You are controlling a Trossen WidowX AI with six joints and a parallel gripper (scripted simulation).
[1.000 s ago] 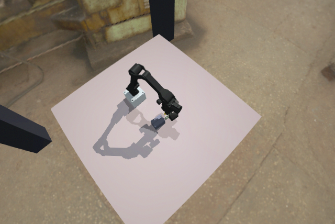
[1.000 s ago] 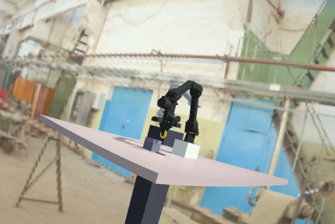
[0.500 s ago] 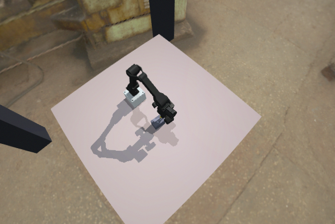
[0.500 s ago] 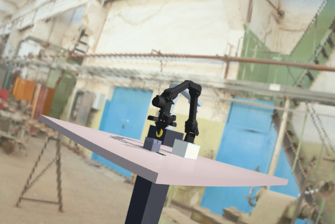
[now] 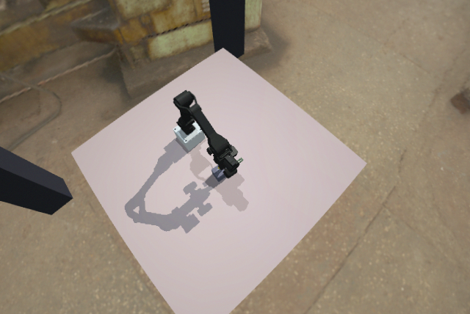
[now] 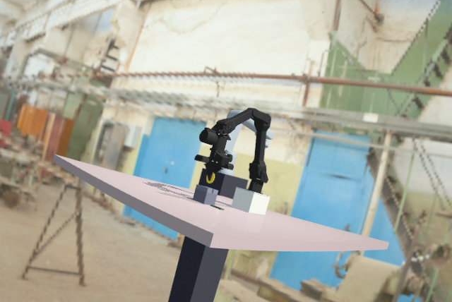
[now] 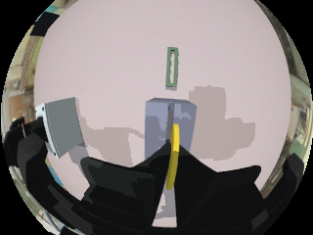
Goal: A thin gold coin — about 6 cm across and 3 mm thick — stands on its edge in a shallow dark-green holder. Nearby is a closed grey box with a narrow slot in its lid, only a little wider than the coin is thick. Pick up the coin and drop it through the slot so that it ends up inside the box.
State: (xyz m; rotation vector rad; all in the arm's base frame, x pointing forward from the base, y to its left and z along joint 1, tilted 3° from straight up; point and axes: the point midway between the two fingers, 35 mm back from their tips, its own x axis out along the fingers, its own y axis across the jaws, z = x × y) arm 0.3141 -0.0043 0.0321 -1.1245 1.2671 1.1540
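My gripper (image 6: 211, 171) (image 7: 171, 147) is shut on the gold coin (image 6: 209, 181) (image 7: 173, 164), which hangs on edge below the fingertips. The closed grey box (image 5: 217, 174) (image 6: 205, 195) (image 7: 156, 128) stands on the table under the gripper. In the exterior view a gap shows between coin and box. In the wrist view the lid slot (image 7: 170, 112) runs lengthwise. The coin appears just right of the slot's line and tilted a little against it. The coin covers part of the lid, and the fingers hide the box's near end. The dark-green holder (image 6: 219, 208) (image 7: 169, 69) is empty, beyond the box.
The arm's pale base block (image 5: 191, 144) (image 6: 258, 202) (image 7: 66, 124) stands on the pink table (image 5: 288, 144) (image 6: 273, 233) (image 7: 117, 59), to the left in the wrist view. Arm shadows fall across the table and box. Dark posts stand beyond the table's edges.
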